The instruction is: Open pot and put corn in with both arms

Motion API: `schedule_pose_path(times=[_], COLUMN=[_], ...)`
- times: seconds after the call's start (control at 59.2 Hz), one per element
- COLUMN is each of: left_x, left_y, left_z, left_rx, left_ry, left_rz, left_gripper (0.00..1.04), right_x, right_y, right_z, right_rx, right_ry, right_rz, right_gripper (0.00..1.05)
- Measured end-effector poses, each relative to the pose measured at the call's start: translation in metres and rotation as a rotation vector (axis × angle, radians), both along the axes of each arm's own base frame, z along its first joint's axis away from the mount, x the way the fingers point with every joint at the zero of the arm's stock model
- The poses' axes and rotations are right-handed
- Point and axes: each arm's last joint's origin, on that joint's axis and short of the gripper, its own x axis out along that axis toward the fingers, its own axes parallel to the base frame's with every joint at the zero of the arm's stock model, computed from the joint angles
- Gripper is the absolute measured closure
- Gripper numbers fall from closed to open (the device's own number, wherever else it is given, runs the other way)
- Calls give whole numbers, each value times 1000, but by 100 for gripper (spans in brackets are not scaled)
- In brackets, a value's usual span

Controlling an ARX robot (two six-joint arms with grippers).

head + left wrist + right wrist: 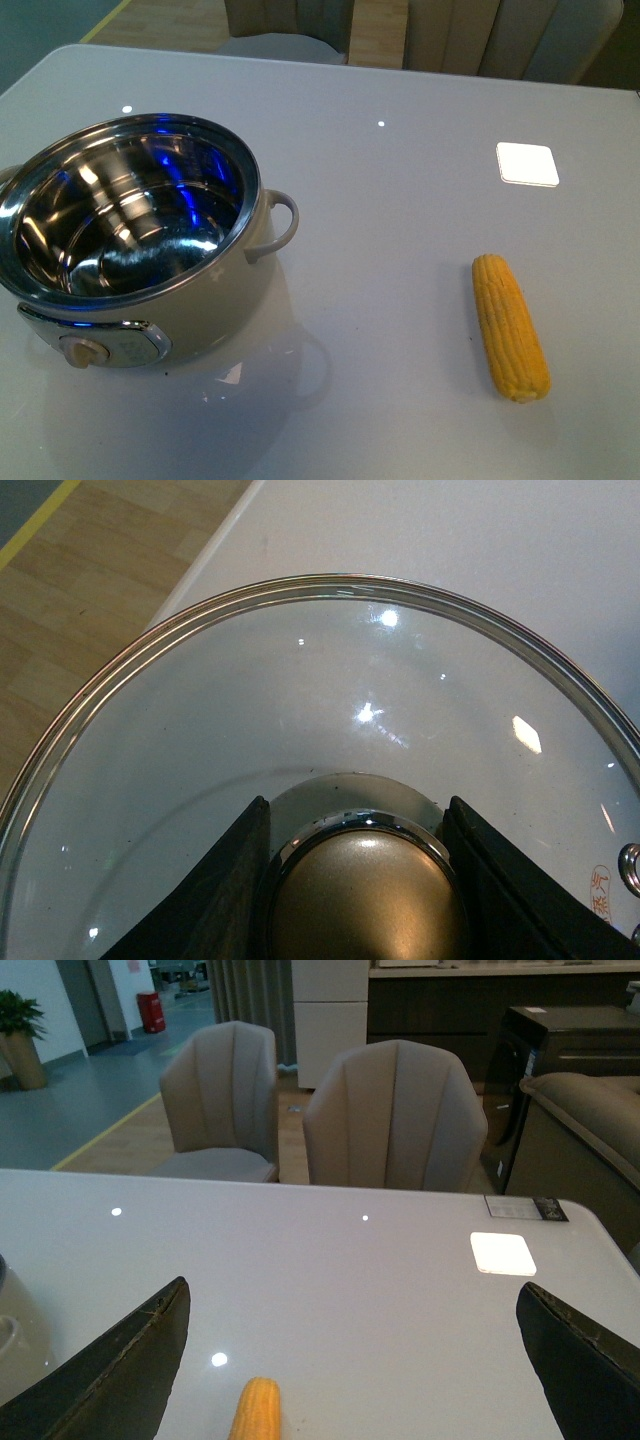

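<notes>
The cream-white pot (250, 285) stands open at the left of the table in the front view, its shiny steel inside bare. Its loop handle just shows in the right wrist view (12, 1340). The yellow corn cob (510, 325) lies on the table at the right; its tip shows in the right wrist view (257, 1410). My left gripper (362, 880) is shut on the gold knob (365, 900) of the glass pot lid (330, 700), held above the table near its edge. My right gripper (355, 1360) is open wide above the corn. Neither arm shows in the front view.
The grey-white table (400, 200) has a bright square light reflection (527, 164) at the back right. Two beige chairs (390, 1120) stand behind the far edge. Wooden floor (80, 590) shows beyond the table edge in the left wrist view.
</notes>
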Motion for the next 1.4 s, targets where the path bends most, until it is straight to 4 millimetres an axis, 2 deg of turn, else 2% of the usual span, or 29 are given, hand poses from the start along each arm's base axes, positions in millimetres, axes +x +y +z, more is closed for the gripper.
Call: schedule_pose_path(times=[0.371,0.625,0.878,1.03,1.131,1.25,1.334,1.402], left_x=[32,38,41,40,37,37,38,35], left_y=[-1,-5,-3,-3,-4,-4,-3,-4], left_z=[-39,-60,-63,-63,-59,-40,-9,33], left_rx=[17,-9,-13,-8,-8,-2,11,15], left_ry=[25,34,18,15,10,-20,-89,-171], left_rz=[-60,-74,-72,-75,-75,-70,-64,-68], left_gripper=[60,60,60,39,23,6,7,7], right_x=[0,0,0,0,0,0,0,0], right_y=[0,0,0,0,0,0,0,0], right_z=[0,0,0,0,0,0,0,0], right_rx=[0,0,0,0,0,0,0,0], right_ry=[0,0,0,0,0,0,0,0], right_rz=[0,0,0,0,0,0,0,0], right_gripper=[9,9,9,9,9,9,9,9])
